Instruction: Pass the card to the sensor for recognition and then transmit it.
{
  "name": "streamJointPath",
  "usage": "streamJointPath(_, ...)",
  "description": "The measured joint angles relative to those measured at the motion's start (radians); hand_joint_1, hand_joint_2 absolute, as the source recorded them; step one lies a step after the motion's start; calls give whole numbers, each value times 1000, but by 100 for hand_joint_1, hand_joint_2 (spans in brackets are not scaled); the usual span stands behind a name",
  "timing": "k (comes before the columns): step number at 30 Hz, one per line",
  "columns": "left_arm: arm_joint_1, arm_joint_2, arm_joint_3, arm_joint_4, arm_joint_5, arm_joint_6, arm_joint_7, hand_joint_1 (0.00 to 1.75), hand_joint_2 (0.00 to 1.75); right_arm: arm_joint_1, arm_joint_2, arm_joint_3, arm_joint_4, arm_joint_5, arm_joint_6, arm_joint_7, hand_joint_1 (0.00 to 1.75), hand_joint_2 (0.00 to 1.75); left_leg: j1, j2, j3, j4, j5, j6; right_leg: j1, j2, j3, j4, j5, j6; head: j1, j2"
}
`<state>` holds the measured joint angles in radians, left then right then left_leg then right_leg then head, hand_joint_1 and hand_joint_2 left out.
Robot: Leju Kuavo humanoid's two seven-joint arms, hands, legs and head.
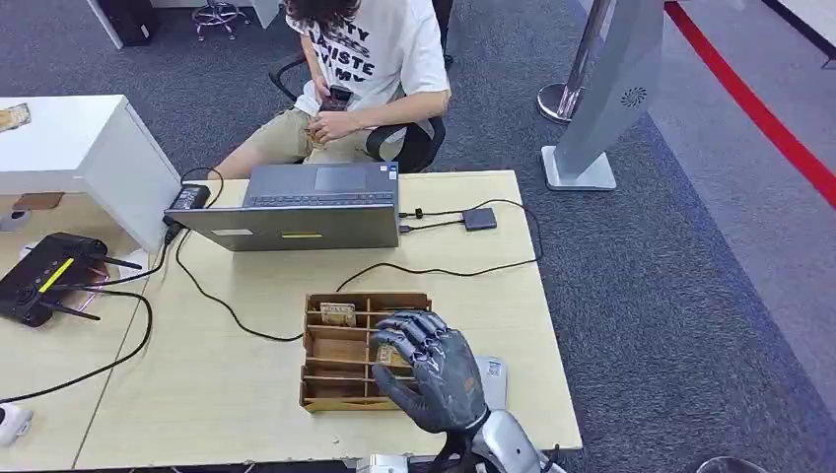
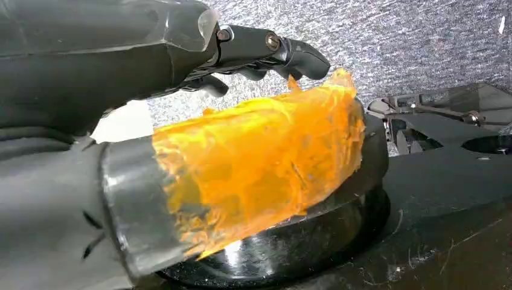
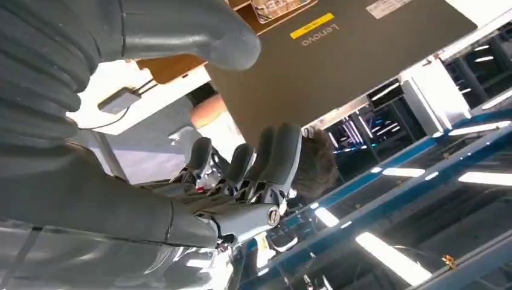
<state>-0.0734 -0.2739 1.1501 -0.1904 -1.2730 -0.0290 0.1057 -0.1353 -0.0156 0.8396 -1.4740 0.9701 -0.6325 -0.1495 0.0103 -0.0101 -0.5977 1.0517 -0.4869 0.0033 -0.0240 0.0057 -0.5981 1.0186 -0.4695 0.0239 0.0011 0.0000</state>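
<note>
1. Hovering over the right half of the wooden tray (image 1: 317, 392), the right hand (image 1: 431, 367) has its fingers curled downward over the compartments; a card in the tray is seen between them, and whether they touch it cannot be told from the head view.
2. From the right wrist view, the right hand's fingers (image 3: 279, 158) stand close together and bent, apart from the thumb, with nothing visibly held.
3. One card (image 1: 338, 313) stands in a compartment at the far left of the tray, near the laptop, apart from the right hand.
4. The tray sits on the light wooden table (image 1: 237, 394), near its front edge.
5. A small grey device (image 1: 492, 378) lies flat on the table just right of the tray, partly hidden by the right hand.
6. The left hand (image 2: 181, 121) is seen above grey carpet, thumb wrapped in orange tape, dark fingers bent and holding nothing.
7. An open laptop (image 1: 306, 207) stands at the table's far side, with black cables (image 1: 212, 296) running across the table.
8. A person (image 1: 360, 79) sits behind the laptop, holding a phone.
</note>
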Motion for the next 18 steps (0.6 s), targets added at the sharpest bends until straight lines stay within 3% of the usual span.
streamJointPath(4, 0, 0, 0, 0, -2, -1, 0, 0, 0, -8, 0, 1, 15, 9, 1, 6, 73, 175, 0, 0, 0, 0, 0, 0, 0, 0, 0, 0, 0, 0, 0, 0)
streamJointPath(18, 0, 0, 0, 0, -6, 1, 8, 0, 0, -32, 0, 4, 106, 39, -3, 24, 79, 175, 0, 0, 0, 0, 0, 0, 0, 0, 0, 0, 0, 0, 0, 0)
